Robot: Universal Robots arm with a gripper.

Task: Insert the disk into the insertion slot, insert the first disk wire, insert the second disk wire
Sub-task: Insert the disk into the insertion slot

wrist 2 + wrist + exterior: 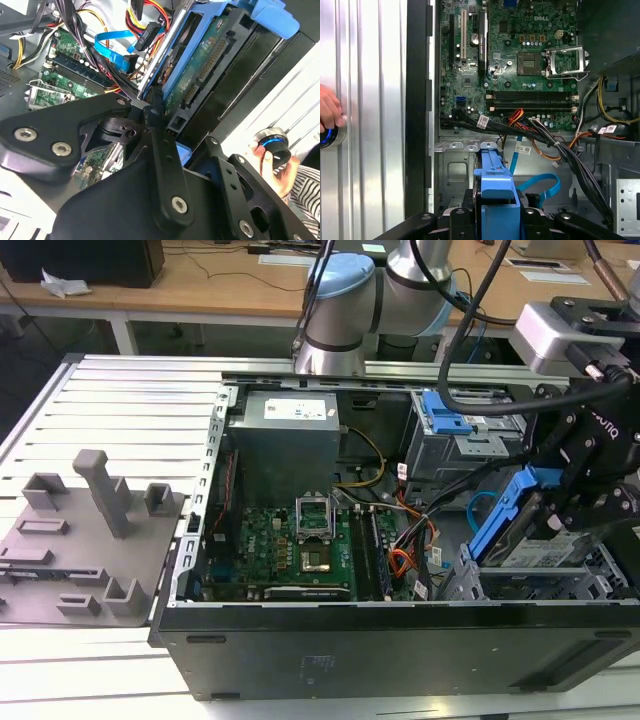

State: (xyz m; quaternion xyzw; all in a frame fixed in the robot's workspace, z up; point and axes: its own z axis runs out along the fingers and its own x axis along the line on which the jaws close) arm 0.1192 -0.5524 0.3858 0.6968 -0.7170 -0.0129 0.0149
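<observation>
My gripper point(548, 508) is shut on the disk point(520, 530), a drive in a blue carrier. I hold it tilted over the insertion slot point(602, 578), the silver perforated cage at the exterior view's right, with its low end at the bay. In the second wrist view the disk point(200, 65) shows its circuit board. In the first wrist view the blue carrier point(495, 197) sits between my fingers point(456, 220). The second disk wire point(540, 186), a light blue loop, lies loose beside the carrier and shows as a blue cable point(107, 50). The first disk wire point(149, 15), red and dark strands, hangs unplugged near the disk.
A grey cage with a blue latch point(448, 425) stands behind the slot. The motherboard point(300, 545) covers part of the case floor, with orange wires and dark cable bundles point(560, 150) crossing it. A person's hand point(327, 112) rests on a knob outside the case.
</observation>
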